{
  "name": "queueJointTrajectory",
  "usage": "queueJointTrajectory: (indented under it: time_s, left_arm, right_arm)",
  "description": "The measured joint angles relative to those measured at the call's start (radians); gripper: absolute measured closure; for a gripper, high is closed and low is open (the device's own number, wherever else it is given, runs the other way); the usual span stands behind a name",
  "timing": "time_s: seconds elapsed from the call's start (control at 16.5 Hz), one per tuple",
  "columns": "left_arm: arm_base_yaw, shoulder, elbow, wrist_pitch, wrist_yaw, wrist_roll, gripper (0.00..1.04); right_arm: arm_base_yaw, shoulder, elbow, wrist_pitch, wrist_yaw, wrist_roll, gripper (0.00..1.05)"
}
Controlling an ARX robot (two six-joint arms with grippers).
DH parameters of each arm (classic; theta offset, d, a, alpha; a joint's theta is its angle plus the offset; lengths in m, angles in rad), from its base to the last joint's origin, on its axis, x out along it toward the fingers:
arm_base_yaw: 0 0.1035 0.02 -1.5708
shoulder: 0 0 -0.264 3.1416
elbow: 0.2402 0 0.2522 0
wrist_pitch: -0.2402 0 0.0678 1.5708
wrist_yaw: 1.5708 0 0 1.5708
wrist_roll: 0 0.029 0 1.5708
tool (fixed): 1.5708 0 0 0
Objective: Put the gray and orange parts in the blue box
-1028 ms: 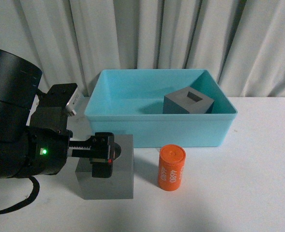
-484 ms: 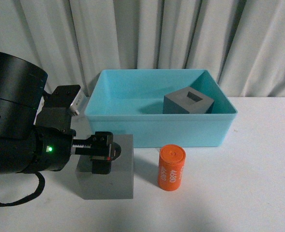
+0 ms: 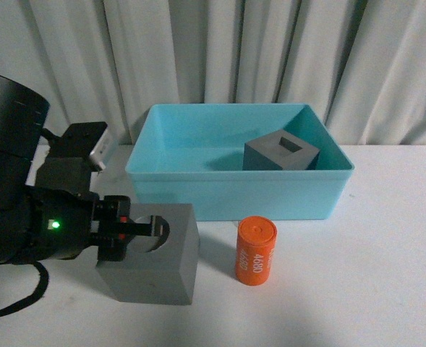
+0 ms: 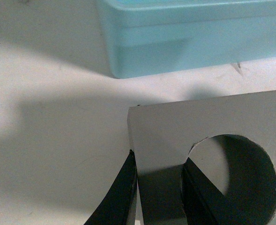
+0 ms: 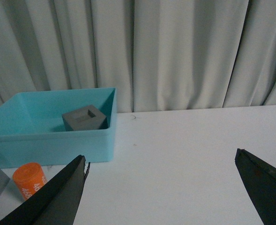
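Note:
My left gripper (image 3: 136, 226) is shut on the wall of the gray cube with the round recess (image 3: 158, 264). The cube stands tilted in front of the blue box's (image 3: 234, 175) left end. In the left wrist view one finger (image 4: 123, 187) is outside the cube (image 4: 175, 126) and the other is in the recess. The gray cube with the rectangular recess (image 3: 281, 153) lies inside the box at the right. The orange cylinder (image 3: 256, 251) stands upright on the table in front of the box. My right gripper (image 5: 161, 183) is open and empty, well to the right of the box (image 5: 48, 140).
A white table (image 3: 372, 275) carries everything. Gray curtains (image 3: 234, 50) hang close behind the box. The left arm's black body (image 3: 17, 195) fills the left of the front view. The right wrist view also shows the orange cylinder (image 5: 30, 180).
My left gripper has closed on the cube. The cube has tipped, so its round recess now faces the front camera. The cylinder and the box have not moved.

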Motion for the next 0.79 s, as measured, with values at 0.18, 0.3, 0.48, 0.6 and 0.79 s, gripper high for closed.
queueJointTrajectory:
  time_s: [0.18, 0.3, 0.48, 0.6, 0.79]
  left_arm:
    - [0.053, -0.144, -0.054, -0.082, -0.009, -0.029, 0.83]
    - [0.097, -0.323, -0.058, -0.154, -0.003, -0.056, 0.83]
    - [0.125, -0.467, 0.027, -0.228, -0.007, -0.075, 0.84]
    - [0.097, -0.428, 0.106, -0.217, -0.014, -0.078, 0.84]
    - [0.011, -0.258, 0.249, -0.171, -0.055, -0.077, 0.84]
  right_arm:
    - [0.000, 0.000, 0.000, 0.000, 0.000, 0.000, 0.06]
    - [0.000, 0.000, 0.000, 0.000, 0.000, 0.000, 0.06]
    - [0.000, 0.000, 0.000, 0.000, 0.000, 0.000, 0.06]
    - [0.000, 0.000, 0.000, 0.000, 0.000, 0.000, 0.06]
    - [0.000, 0.000, 0.000, 0.000, 0.000, 0.000, 0.06]
